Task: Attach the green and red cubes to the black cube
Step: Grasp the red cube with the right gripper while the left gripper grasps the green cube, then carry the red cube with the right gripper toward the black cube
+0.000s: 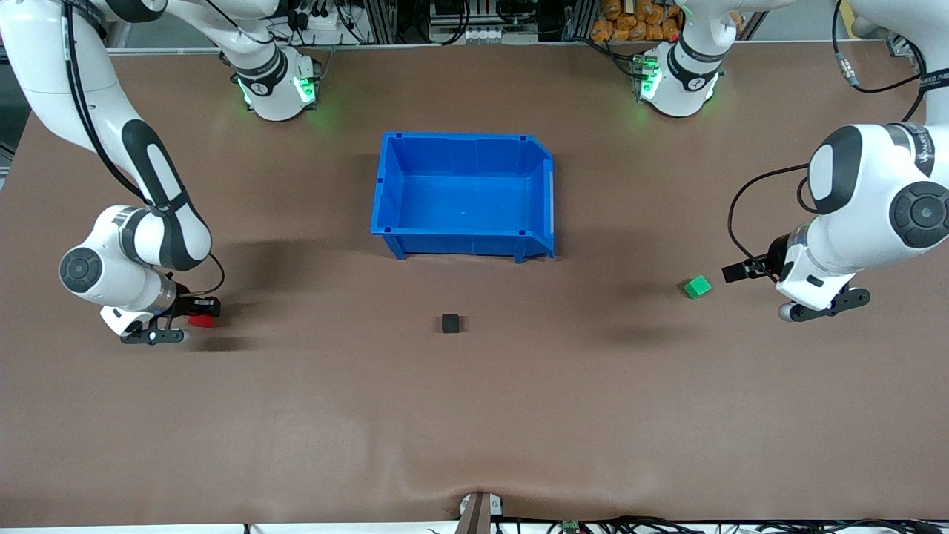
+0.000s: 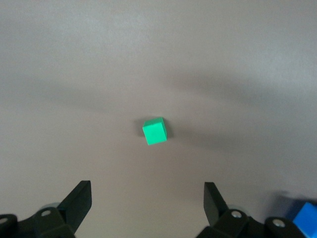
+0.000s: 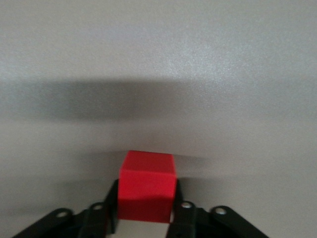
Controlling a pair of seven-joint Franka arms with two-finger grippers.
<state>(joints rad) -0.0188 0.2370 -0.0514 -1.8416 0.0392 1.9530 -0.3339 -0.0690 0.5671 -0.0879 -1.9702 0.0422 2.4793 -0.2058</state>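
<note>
Two right fingers (image 3: pixel 111 208) clamp the red cube (image 3: pixel 147 186); spread left fingers (image 2: pixel 79 201) are well above the green cube (image 2: pixel 155 131).

Green cube (image 2: pixel 155 131) on the table, apart from the left claw's (image 2: pixel 147 206) spread fingers (image 2: pixel 79 201).

Blue bin (image 1: pixel 463 194) on brown table (image 1: pixel 474 415), open top

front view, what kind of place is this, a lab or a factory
Most likely a robotics lab: two Franka arms at a brown table bearing only a blue bin and small test cubes, with cables and aluminium framing along the table's edge by the bases.
</note>
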